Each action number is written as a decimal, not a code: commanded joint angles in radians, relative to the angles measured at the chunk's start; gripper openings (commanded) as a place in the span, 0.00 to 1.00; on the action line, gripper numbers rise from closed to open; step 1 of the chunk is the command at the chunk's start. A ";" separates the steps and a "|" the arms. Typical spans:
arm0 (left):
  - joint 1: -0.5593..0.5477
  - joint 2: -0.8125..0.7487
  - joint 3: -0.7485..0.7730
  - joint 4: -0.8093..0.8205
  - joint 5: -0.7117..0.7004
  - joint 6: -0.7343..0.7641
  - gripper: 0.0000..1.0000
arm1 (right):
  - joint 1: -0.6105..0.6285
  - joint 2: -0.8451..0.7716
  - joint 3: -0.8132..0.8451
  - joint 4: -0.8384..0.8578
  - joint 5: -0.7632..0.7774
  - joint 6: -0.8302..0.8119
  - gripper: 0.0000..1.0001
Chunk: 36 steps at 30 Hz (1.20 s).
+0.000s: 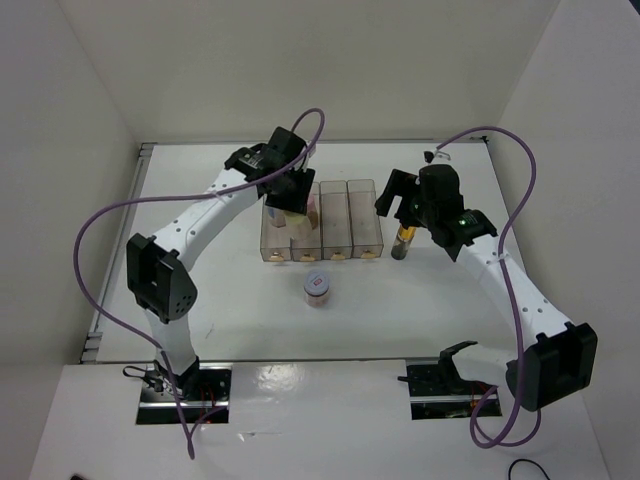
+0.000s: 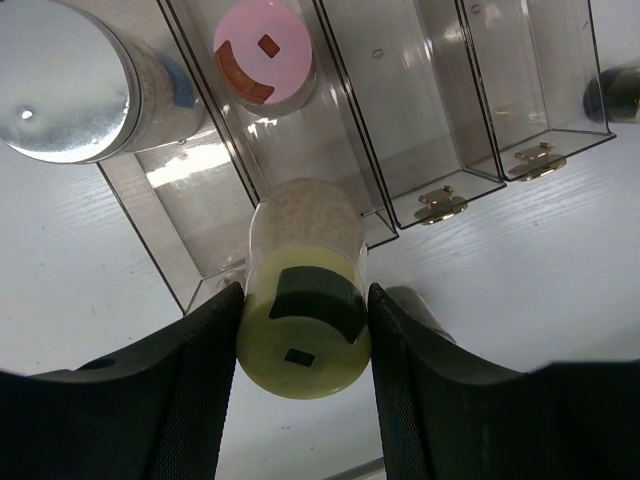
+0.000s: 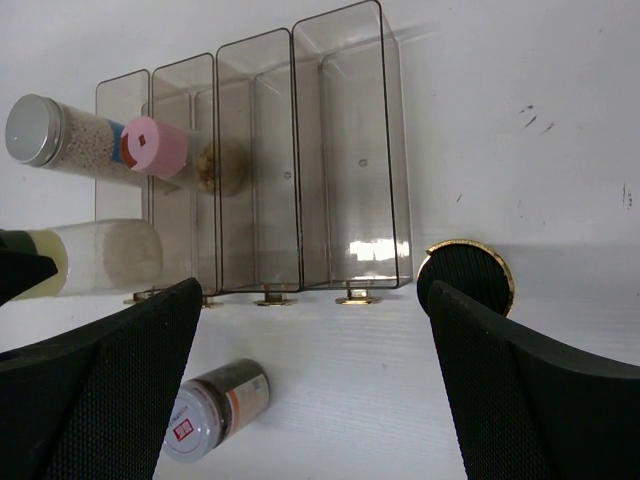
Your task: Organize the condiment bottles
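The step in hand is stowing the third bottle: the left gripper (image 2: 305, 300) is clamped on the yellow-capped bottle (image 2: 303, 335), holding it by the cap end above the near end of the organizer's (image 3: 345, 150) two left compartments; which of the two it hangs over I cannot tell. The next move, as I judge it, calls for lining the bottle up with a free slot and lowering it in before letting go. The right gripper (image 3: 315, 300) stands with its jaws wide apart, the black-capped dark bottle (image 3: 465, 275) upright on the table below and beyond them, not gripped. By count there are five bottles: the grey-capped one (image 3: 40, 130) in the leftmost compartment, the pink-capped one (image 3: 155, 147) in the second, the yellow-capped one in the claw, and two on the table (image 1: 480, 290) outside, the dark bottle just beside the organizer's right near corner and the white-lidded jar (image 1: 318, 287) in front of it. There is one organizer with four compartments, the two on the right holding nothing
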 commanded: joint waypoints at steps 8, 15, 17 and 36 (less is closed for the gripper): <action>0.001 0.076 0.056 0.090 0.017 0.016 0.30 | 0.008 -0.018 0.034 0.030 -0.009 -0.025 0.98; 0.001 0.141 0.076 0.099 0.006 0.025 0.30 | 0.008 -0.018 0.025 0.030 -0.038 -0.025 0.98; 0.001 0.150 0.076 0.099 -0.003 0.025 0.30 | 0.008 -0.018 0.025 0.030 -0.038 -0.025 0.98; -0.026 0.224 0.037 0.126 -0.056 0.034 0.49 | 0.057 -0.009 0.034 0.039 -0.091 -0.034 0.98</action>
